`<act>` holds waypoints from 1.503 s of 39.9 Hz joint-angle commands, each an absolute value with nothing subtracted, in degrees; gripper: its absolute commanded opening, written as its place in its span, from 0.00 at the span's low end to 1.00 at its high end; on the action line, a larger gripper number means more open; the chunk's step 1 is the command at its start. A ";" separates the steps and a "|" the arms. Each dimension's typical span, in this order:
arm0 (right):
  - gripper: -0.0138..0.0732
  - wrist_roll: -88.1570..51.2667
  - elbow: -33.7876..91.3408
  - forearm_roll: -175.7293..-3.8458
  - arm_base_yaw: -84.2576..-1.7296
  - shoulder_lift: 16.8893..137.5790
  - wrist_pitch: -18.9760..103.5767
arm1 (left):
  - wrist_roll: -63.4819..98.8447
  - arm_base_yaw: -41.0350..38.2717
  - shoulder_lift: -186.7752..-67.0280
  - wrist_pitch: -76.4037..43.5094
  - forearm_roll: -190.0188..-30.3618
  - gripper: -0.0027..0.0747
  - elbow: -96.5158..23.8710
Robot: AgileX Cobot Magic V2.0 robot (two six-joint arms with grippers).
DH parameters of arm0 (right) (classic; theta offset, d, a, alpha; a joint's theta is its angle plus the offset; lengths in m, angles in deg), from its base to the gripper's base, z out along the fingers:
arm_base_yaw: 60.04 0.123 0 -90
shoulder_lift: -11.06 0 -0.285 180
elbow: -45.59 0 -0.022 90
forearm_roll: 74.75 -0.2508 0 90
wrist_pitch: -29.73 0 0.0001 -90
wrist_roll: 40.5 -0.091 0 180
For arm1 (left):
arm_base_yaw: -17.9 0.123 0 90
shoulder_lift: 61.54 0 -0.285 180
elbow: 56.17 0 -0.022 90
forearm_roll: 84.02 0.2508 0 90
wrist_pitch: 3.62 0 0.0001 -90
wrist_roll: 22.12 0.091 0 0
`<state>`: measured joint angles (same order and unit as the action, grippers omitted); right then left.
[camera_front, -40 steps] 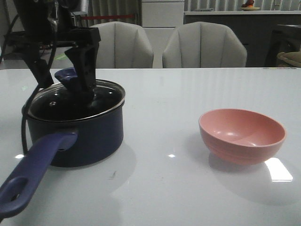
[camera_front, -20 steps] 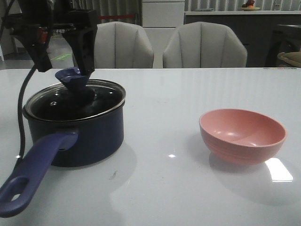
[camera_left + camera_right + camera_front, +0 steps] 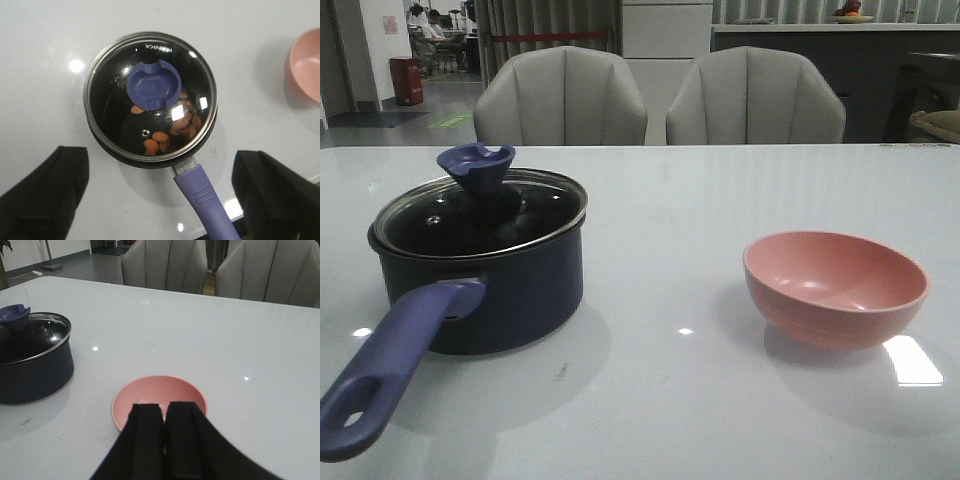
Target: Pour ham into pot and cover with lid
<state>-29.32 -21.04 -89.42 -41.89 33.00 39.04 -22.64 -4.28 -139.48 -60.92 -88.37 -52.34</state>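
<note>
We record the ham (image 3: 176, 131) as a cluster of small orange pieces lying on the black floor of the pot (image 3: 510, 285), seen through the glass from the left wrist view. The pot stands on the left part of the white table (image 3: 720, 400), its long purple-blue handle (image 3: 390, 365) reaching toward the near left edge. The lid (image 3: 485, 210) sits on the pot's rim and covers it fully; its blue-purple notched knob (image 3: 476, 167) stands upright at the centre.

To the right of the pot, well apart from it, we list a pink bowl (image 3: 835, 288), upright on the table and with nothing visible inside.

The left gripper (image 3: 160, 195) hangs high above the pot, its two black fingers (image 3: 42, 192) spread wide apart, one to each side of the pot and touching nothing. The right gripper (image 3: 164, 435) hovers short of the pink bowl, on its near side, its fingers pressed together with nothing between them.

At the far edge of the table we note two grey chairs (image 3: 755, 95) side by side
</note>
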 commanded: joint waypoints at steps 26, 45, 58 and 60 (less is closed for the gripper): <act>0.33 -28.78 -19.41 -89.78 -41.82 33.54 34.16 | -22.69 -4.78 -72.10 -31.45 -88.47 0.44 -3.46; 0.33 -28.78 -19.41 -89.78 -41.82 33.54 34.21 | -22.69 -4.78 -69.50 -30.98 -88.47 0.18 0.97; 0.33 -28.78 -19.41 -89.78 -41.82 33.54 34.21 | -22.69 -3.95 -69.50 -29.39 -85.83 0.18 2.72; 0.33 -28.78 -19.41 -89.78 -41.82 33.54 34.21 | -22.69 -2.31 -69.50 -27.42 -85.17 0.18 4.05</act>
<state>-29.32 -21.04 -89.42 -41.89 33.00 39.04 -22.64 -3.95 -68.99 -34.21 -86.71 3.98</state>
